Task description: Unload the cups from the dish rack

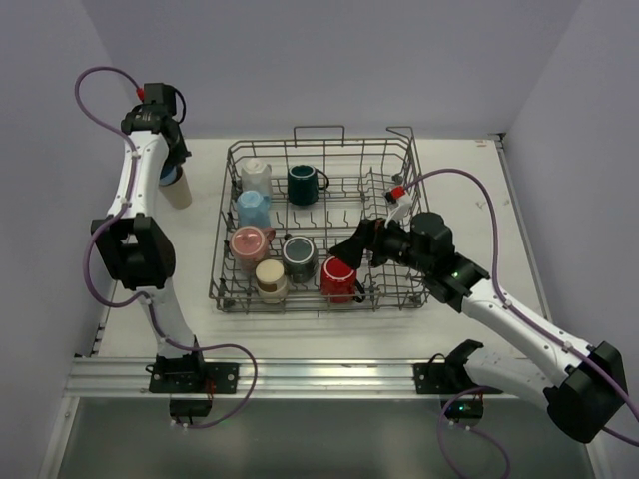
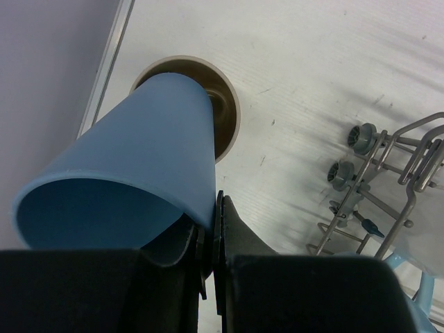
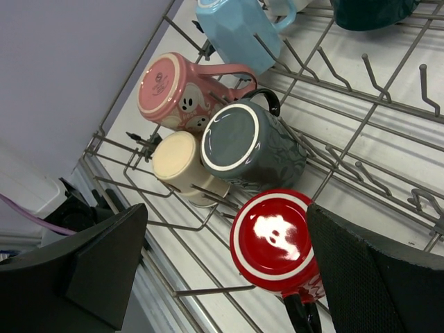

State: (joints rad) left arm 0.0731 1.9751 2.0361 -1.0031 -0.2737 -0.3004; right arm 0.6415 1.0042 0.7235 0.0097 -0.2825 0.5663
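While the left gripper pinches a blue cup by its rim above a beige cup on the table, the right gripper hangs wide open over a red mug in the dish rack
Left fingers clamp the blue cup's wall, one inside and one outside, its base aimed into the beige cup, likely so the two nest. Right jaws hover above the upturned red mug, spread enough for its body; the pink mug, dark grey mug and cream cup sit base-up just beside it, not yet unloaded
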